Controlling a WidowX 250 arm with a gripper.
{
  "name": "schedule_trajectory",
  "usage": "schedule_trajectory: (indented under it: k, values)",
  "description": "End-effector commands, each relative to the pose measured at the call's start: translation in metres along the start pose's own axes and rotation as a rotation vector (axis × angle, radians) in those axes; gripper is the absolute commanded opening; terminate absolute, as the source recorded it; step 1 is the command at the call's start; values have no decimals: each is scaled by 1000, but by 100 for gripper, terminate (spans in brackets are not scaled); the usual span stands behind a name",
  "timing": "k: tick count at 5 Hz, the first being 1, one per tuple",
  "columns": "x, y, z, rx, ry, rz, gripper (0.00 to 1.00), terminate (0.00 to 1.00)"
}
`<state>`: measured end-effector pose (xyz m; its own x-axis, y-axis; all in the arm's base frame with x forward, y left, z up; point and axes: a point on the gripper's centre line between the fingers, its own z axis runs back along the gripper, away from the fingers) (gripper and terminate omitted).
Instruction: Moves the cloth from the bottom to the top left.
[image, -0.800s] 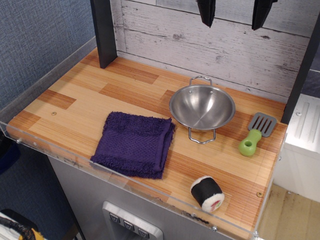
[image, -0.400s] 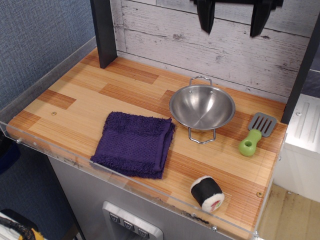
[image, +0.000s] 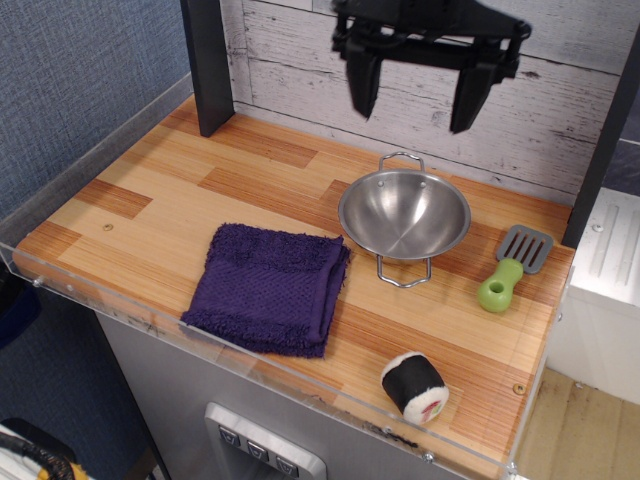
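Note:
The dark purple folded cloth (image: 268, 288) lies flat near the front edge of the wooden counter (image: 160, 190), just left of the steel bowl (image: 404, 214). My black gripper (image: 413, 113) hangs in the air at the top of the view, above and behind the bowl. Its two fingers (image: 363, 82) are spread wide apart and hold nothing. It is well clear of the cloth, up and to the right of it.
A green-handled grey spatula (image: 512, 268) lies right of the bowl. A sushi roll toy (image: 413, 387) sits at the front right. A dark post (image: 207, 65) stands at the back left corner. A clear rim runs along the counter's left and front edges.
The gripper has come down into view and shifted left; its fingers, only tips at the top before, now show with the body above them. The cloth and other objects have not moved.

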<state>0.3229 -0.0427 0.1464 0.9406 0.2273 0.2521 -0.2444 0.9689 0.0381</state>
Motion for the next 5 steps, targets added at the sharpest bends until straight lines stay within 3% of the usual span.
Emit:
schedule_trajectory:
  k: [1,2,4,5]
  values:
    - [-36,33,4,-46,-111,85,100,0]
    - [-55,52,-11,-15,-87,89,100,0]
    - [-66,76,-41,33,-15,92,100,0]
    - [-70,81,-65,15,38,82,100,0]
